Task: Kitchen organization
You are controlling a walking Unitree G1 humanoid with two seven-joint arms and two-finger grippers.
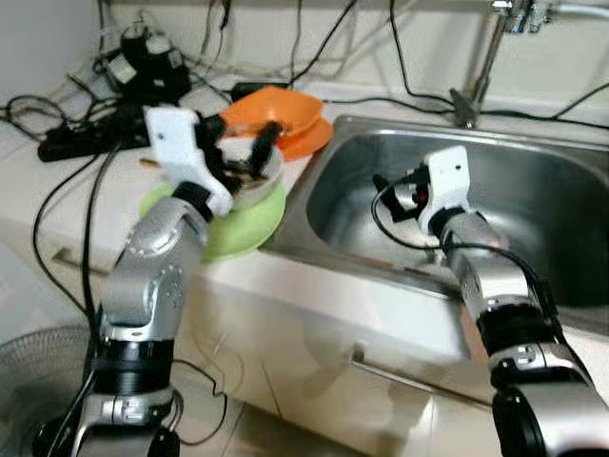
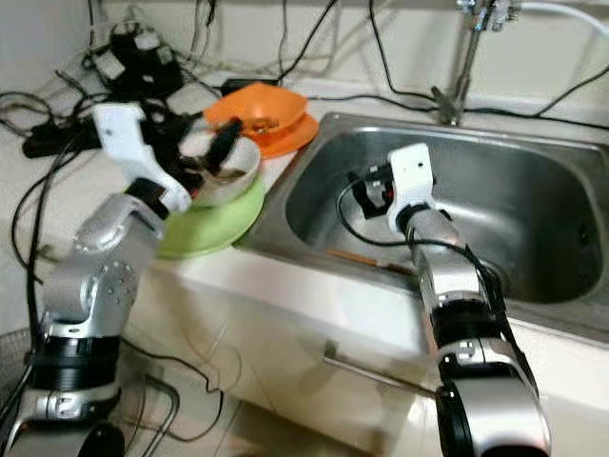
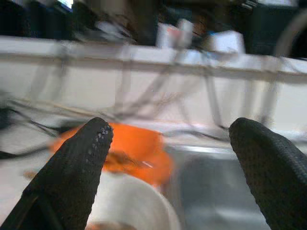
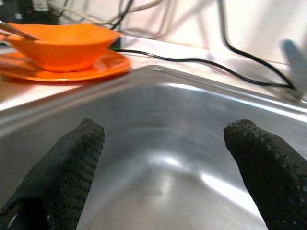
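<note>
A white bowl [image 1: 255,183] with dark scraps inside sits in a green plate [image 1: 243,227] on the counter, left of the sink. Behind it an orange bowl [image 1: 278,108] rests on an orange plate [image 1: 306,140]. My left gripper [image 1: 242,155] hovers open well above the white bowl, pointing forward. My right gripper [image 1: 385,193] is open above the steel sink [image 1: 533,190], near its left wall, holding nothing. From the right wrist, the orange bowl [image 4: 62,42] shows beyond the sink's rim.
A faucet [image 1: 483,67] stands at the back of the sink. A black power strip [image 1: 81,141] and tangled cables cover the counter's back left. A thin brown stick [image 2: 354,257] lies at the sink's front rim. A wire basket [image 1: 29,371] sits on the floor at lower left.
</note>
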